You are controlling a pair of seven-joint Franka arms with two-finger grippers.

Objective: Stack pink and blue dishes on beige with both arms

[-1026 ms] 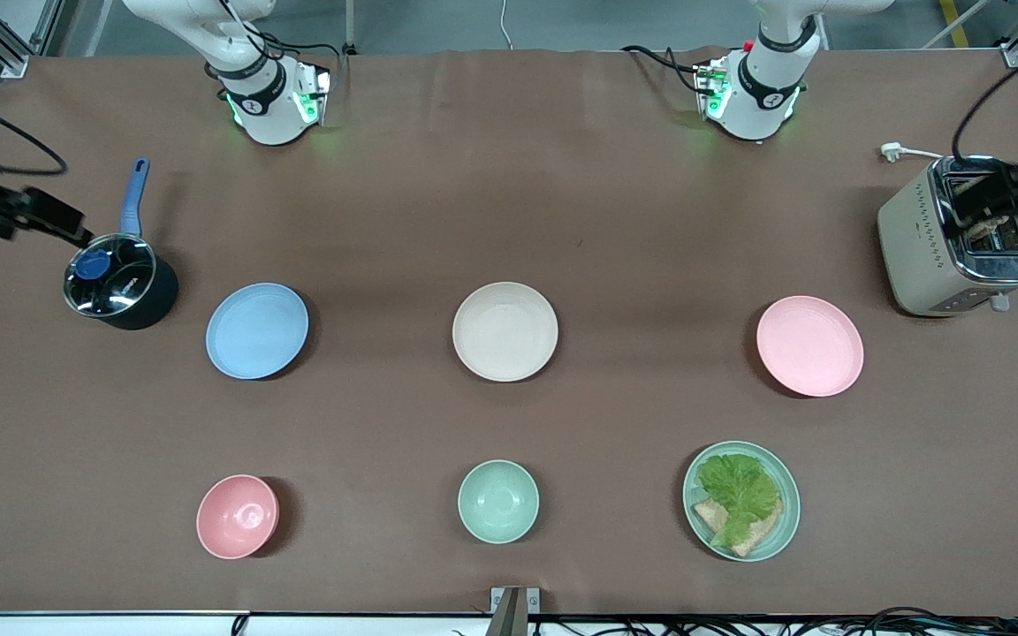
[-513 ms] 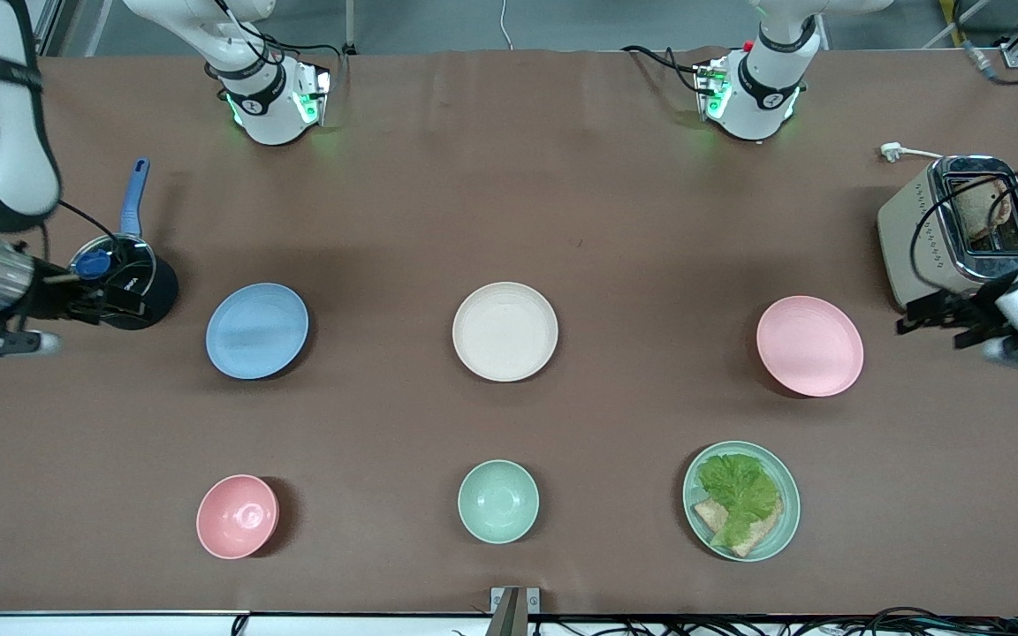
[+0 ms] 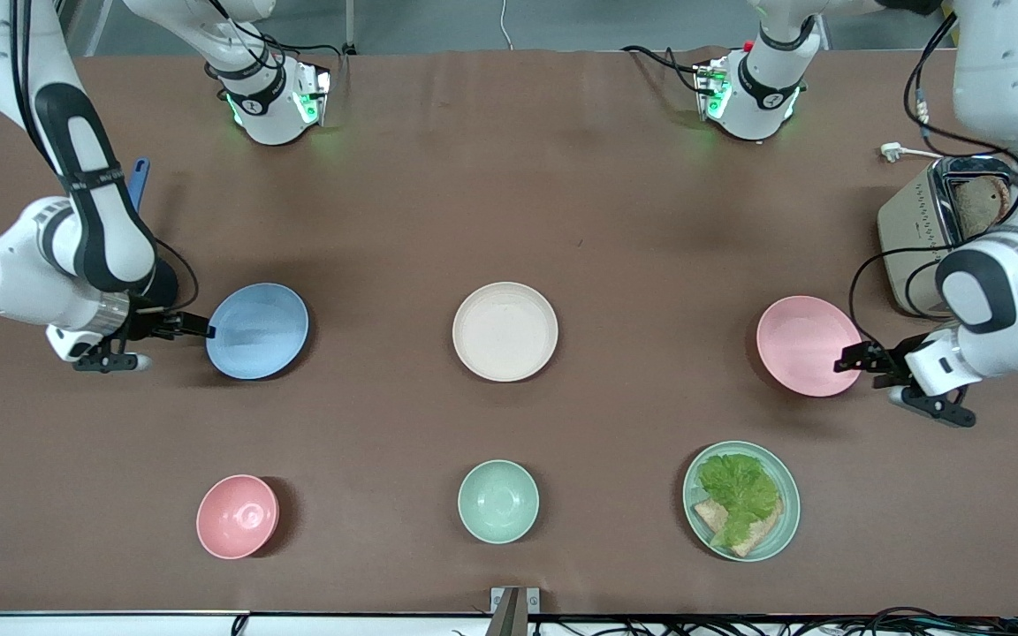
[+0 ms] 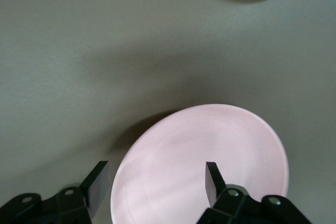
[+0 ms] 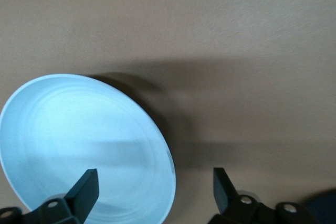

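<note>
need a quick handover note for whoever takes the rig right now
Right gripper: jaws open, at the blue plate's rim, nothing held.
Left gripper: jaws open, at the pink plate's rim, nothing held.
Beige plate sits bare between them, mid-table.
Done: both arms lined up at their plates.
Left: grasp, lift, and stack both plates on the beige one.

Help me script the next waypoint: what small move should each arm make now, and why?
Probably ease each gripper down and shut it on its plate's rim. The right gripper is open at the edge of the blue plate, the left gripper open at the edge of the pink plate. Both plates lie flat on the table, and the beige plate is bare.
</note>
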